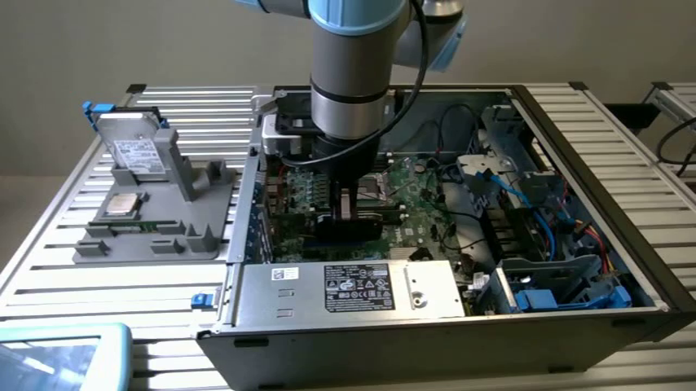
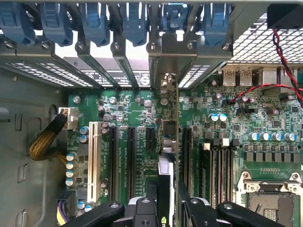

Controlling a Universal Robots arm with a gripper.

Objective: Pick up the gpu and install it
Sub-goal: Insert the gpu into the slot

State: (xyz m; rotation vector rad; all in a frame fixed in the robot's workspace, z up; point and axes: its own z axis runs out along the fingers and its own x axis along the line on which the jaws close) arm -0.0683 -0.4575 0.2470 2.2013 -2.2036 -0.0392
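My gripper [image 1: 350, 213] reaches down into the open computer case [image 1: 609, 269] over the green motherboard [image 1: 419, 191]. It is shut on the gpu [image 1: 348, 230], a dark card that stands upright between the fingers. In the wrist view the gpu [image 2: 168, 142] is edge-on, running from my gripper [image 2: 168, 210] along the row of expansion slots to the case's rear wall. Its silvery bracket [image 2: 168, 82] stands at a rear slot opening. The black fingers [image 2: 150, 208] press both of its faces. Whether its edge sits fully in a slot is hidden.
A white slot [image 2: 93, 158] and black slots [image 2: 131, 156] lie beside the card, under blue latches [image 2: 94, 21]. The power supply [image 1: 359, 287] lies along the case's near edge in the exterior view. On the exterior view's left a grey fixture [image 1: 163, 244] holds a hard drive [image 1: 138, 151], a processor [image 1: 120, 204] and a RAM stick [image 1: 139, 226].
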